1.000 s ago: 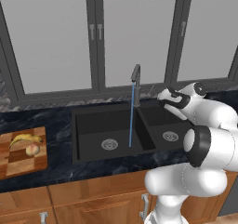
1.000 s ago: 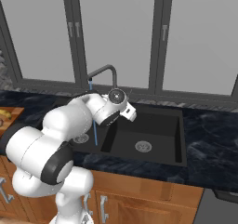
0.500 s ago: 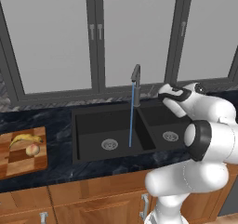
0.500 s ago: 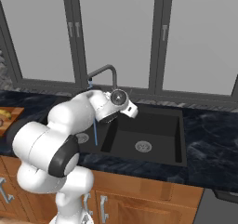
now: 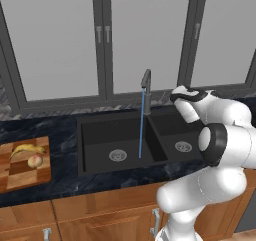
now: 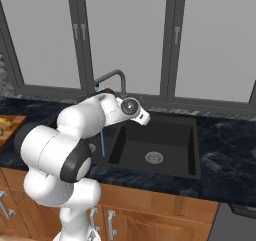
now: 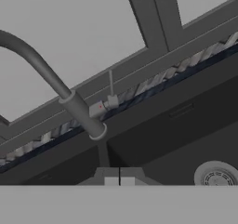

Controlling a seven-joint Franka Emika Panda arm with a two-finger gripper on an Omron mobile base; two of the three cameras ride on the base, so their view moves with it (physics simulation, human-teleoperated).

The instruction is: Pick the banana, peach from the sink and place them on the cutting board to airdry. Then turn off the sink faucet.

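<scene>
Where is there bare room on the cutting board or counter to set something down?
The cutting board is bare along its front half; the banana and peach crowd its back. Dark counter lies bare between board and sink. The faucet is crowded by the end effector.

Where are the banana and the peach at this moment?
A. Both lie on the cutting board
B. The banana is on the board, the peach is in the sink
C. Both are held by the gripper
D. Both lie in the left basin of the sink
A: in the left base view the banana and the peach lie on the cutting board, left of the sink, whose basins hold no fruit.
</scene>
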